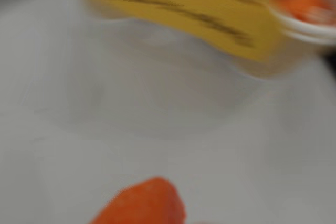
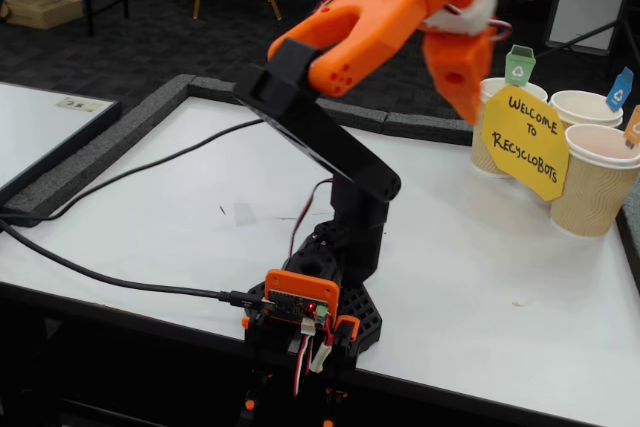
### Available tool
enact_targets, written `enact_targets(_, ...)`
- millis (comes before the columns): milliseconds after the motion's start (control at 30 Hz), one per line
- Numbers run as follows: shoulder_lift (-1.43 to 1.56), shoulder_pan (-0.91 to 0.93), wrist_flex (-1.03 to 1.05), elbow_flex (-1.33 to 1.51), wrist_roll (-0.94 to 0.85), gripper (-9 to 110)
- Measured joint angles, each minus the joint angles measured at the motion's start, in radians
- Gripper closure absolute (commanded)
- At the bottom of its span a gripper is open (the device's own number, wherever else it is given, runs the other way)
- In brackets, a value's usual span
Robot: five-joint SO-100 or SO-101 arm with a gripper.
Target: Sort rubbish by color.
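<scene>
Some orange rubbish [image 1: 304,4] sits inside a cup [image 1: 310,27] at the top right of the blurry wrist view. No other rubbish can be seen. Next to that cup is the yellow sign [image 1: 194,9], and its words are too smeared to read there. In the fixed view the sign [image 2: 524,141] leans on three ribbed cups [image 2: 592,187] at the far right of the white bench [image 2: 480,277]. Each cup has a little colored tag. The orange hand [image 2: 462,77] hangs in the air just left of the cups, pointing down. I cannot tell if its fingers are spread or pressed together. An orange fingertip [image 1: 142,203] pokes in at the bottom of the wrist view.
</scene>
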Motion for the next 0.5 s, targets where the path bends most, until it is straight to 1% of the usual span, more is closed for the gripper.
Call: enact_targets(500,0.0,0.649,-0.025,0.063,0.0,101)
